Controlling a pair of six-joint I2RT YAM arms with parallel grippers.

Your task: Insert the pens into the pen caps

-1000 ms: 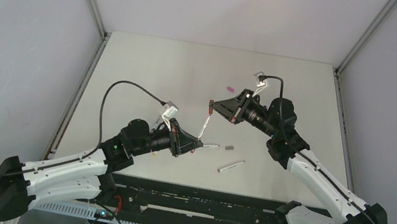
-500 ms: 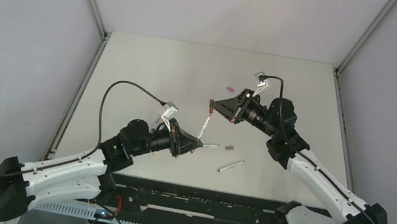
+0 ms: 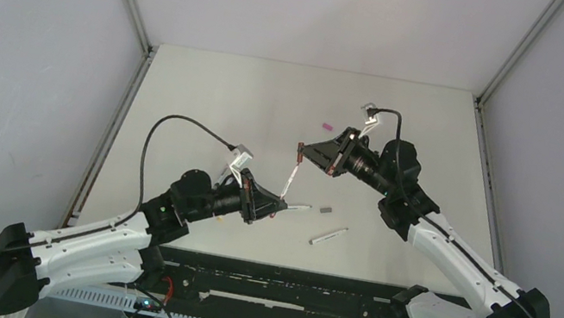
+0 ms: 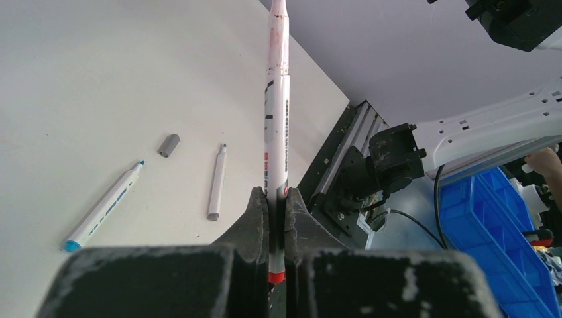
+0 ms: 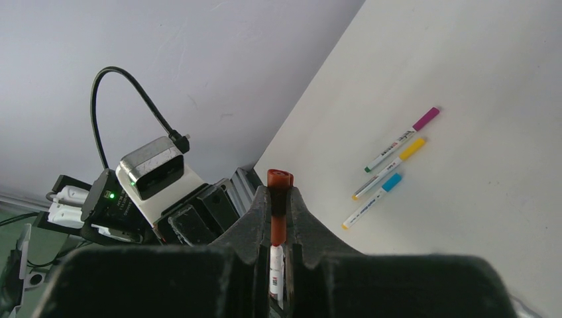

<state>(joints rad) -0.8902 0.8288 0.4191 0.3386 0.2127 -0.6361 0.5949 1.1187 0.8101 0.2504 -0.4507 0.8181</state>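
My left gripper [image 3: 279, 202] is shut on the lower end of a white pen [image 3: 289, 179] with a red end, which it holds up off the table. In the left wrist view this pen [image 4: 277, 119] runs straight up from my gripper [image 4: 276, 199]. My right gripper [image 3: 300, 152] is shut on a dark red pen cap [image 5: 279, 199]. The pen's white barrel [image 5: 276, 265] sits directly under the cap, between the right gripper's [image 5: 279, 195] jaws. On the table lie a blue-tipped pen [image 4: 103, 207], a grey-tipped pen [image 4: 217, 182], a grey cap [image 4: 168, 145] and a pink cap [image 3: 326, 124].
Three capped pens lie side by side on the table, with a magenta cap [image 5: 403, 138], a yellow one [image 5: 391, 165] and a blue one [image 5: 373, 199]. A blue bin [image 4: 504, 245] stands beyond the table's near edge. The black rail [image 3: 282, 286] runs between the arm bases.
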